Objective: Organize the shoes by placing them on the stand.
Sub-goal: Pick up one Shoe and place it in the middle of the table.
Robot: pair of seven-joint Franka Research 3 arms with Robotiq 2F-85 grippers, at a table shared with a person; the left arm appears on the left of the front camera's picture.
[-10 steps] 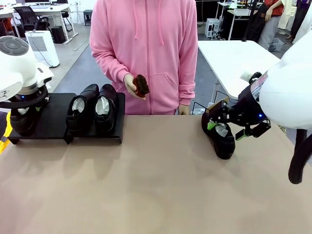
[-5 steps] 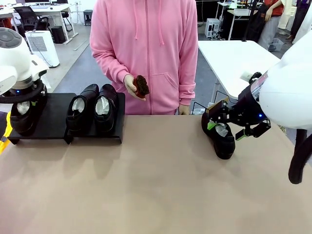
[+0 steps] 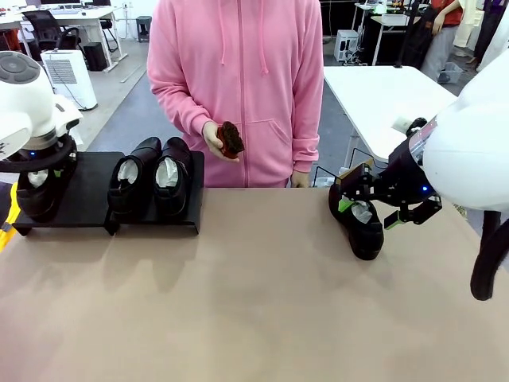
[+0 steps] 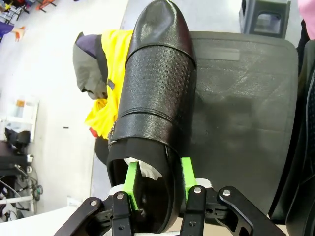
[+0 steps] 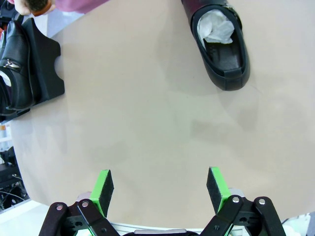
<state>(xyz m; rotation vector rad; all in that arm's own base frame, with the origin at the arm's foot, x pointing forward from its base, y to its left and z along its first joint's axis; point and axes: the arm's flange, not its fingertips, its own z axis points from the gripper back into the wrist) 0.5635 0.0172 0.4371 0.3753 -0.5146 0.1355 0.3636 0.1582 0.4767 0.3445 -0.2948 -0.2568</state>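
- Left gripper [image 4: 158,182]: green pads part open astride the side wall of one black shoe [image 4: 155,93] at its heel opening, one pad inside against the white paper stuffing, the other outside.
- That shoe: resting on the left platform of the stand [image 4: 241,108], toe pointing away from the wrist camera, along the platform's outer edge; perforated panel across the vamp, strap with a small buckle at the side. In the front view, same shoe [image 3: 36,195] under the left arm at the far left of the stand [image 3: 87,199].
- Right gripper [image 5: 161,189]: jaws spread wide, nothing between the pads, hovering over bare tabletop [image 5: 147,113].
- Fourth shoe [image 5: 221,42]: lying on the table beyond the right gripper, apart from the pads, opening up, crumpled white paper inside. In the front view, shoe [image 3: 364,227] just below the right gripper [image 3: 372,208], well apart from the stand.
- Two more shoes [image 3: 151,183]: side by side on the stand's right platform, touching, toes away from the robot.
- Person in a pink hoodie [image 3: 238,79] at the far side, one hand [image 3: 213,139] holding a small brown brush [image 3: 231,138].
- No brand marks, labels or legible writing on shoes, stand or grippers.
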